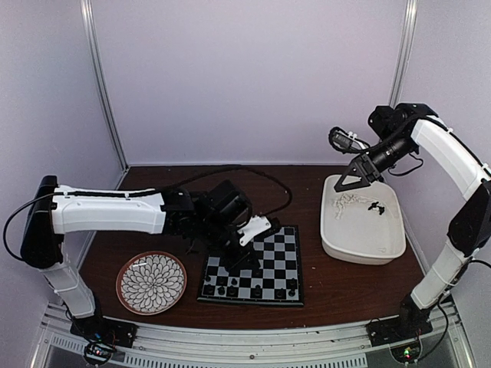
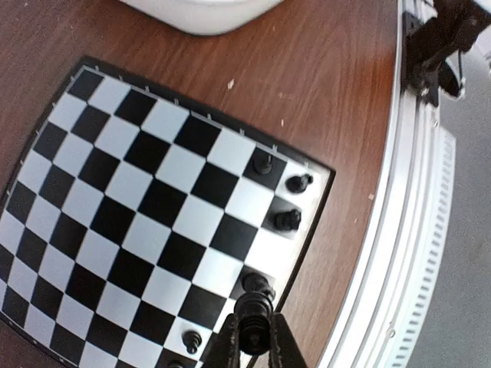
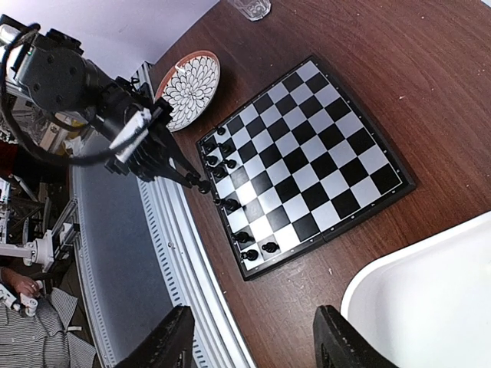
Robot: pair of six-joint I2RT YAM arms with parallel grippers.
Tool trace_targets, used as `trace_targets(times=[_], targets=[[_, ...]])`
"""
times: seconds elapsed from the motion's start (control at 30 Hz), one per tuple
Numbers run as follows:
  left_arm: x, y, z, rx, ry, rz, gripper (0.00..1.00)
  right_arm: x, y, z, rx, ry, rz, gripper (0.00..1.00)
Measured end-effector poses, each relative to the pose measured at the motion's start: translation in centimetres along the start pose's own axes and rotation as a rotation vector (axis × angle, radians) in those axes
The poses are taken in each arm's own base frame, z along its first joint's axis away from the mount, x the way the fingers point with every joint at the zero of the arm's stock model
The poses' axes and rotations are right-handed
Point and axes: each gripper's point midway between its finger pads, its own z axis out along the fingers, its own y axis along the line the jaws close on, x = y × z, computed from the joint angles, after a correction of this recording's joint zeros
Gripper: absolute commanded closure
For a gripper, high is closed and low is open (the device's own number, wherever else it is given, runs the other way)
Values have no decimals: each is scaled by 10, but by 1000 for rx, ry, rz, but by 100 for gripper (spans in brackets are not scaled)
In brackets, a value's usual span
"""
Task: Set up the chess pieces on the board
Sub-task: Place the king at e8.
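The board [image 1: 265, 264] lies in front of the left arm, with a few black chess pieces [image 1: 255, 290] on its near rows. My left gripper [image 1: 245, 263] hangs over the board's near edge, shut on a black chess piece [image 2: 255, 326], which sits above another black piece [image 2: 257, 282] standing on an edge square. Three more black pieces [image 2: 288, 221] stand near the board's corner. My right gripper [image 1: 354, 182] hovers above the white tub [image 1: 383, 245], open, with nothing between its fingers [image 3: 165, 345]. White pieces [image 1: 341, 203] and several black pieces [image 1: 376, 207] lie in the tub.
A round flower-patterned plate [image 1: 151, 282] sits left of the board. The tub's rim [image 3: 430, 299] lies just right of the board. A clear glass [image 3: 249, 8] stands off to the left of the board. A metal rail [image 1: 253, 341] runs along the table's near edge.
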Motion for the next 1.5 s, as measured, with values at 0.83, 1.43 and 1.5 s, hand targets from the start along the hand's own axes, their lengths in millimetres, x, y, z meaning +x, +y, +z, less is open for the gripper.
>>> trace_targets(times=[0.83,1.43,1.5], targets=[[77,-1,27,-126,181,97,95,1,-2,8,-29,-19,17,36],[79,2,38,-129,184,105,96,0,0,9,-35,-18,9,35],[77,2,39,-128,178,106,96,-1,0,10,-35,-18,9,35]])
